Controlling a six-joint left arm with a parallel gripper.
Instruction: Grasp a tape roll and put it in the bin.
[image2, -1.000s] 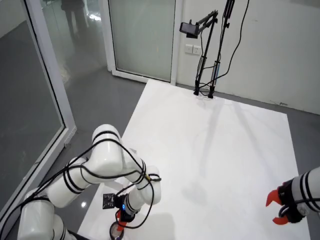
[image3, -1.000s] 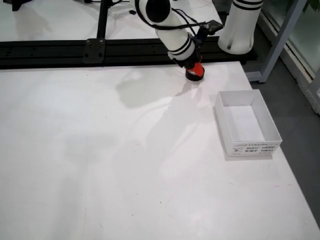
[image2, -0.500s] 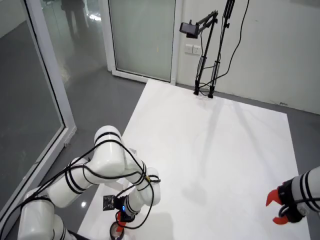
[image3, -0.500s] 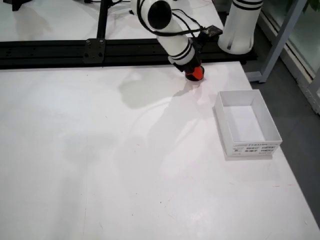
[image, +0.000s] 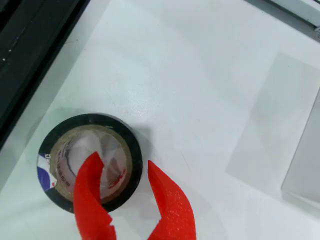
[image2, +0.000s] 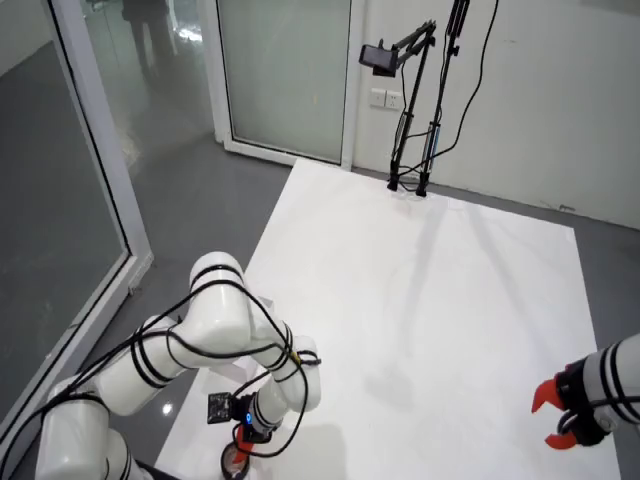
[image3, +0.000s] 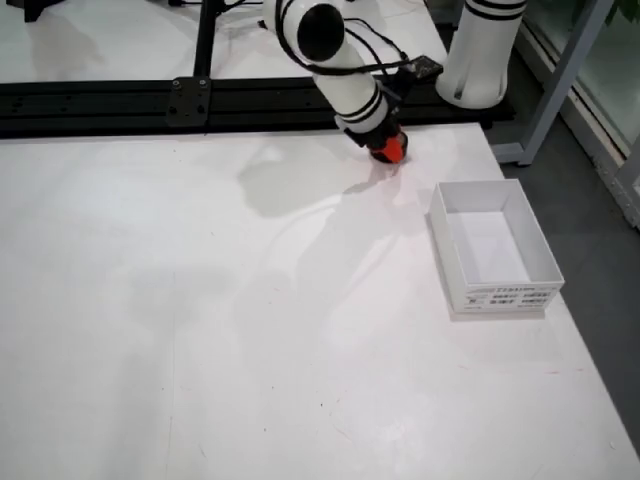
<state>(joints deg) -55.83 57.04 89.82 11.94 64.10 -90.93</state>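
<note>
In the view that rides on the gripper, the red gripper (image: 122, 170) is spread, one finger (image: 90, 192) over the core hole of the black tape roll (image: 90, 162) and the other just outside its rim, not pinching it. The roll lies flat on the white surface (image: 200, 90) close to the dark rail (image: 30, 50). In the view across the surface, the white bin (image3: 494, 258) stands well apart from the gripper (image3: 390, 150), toward the right edge.

Grey floor (image2: 180, 190) around a white surface (image2: 430, 300), glass doors (image2: 285, 70) in pale frames, white wall (image2: 560, 90) with a switch plate (image2: 386, 98), black stand (image2: 420, 100) at the far edge.
</note>
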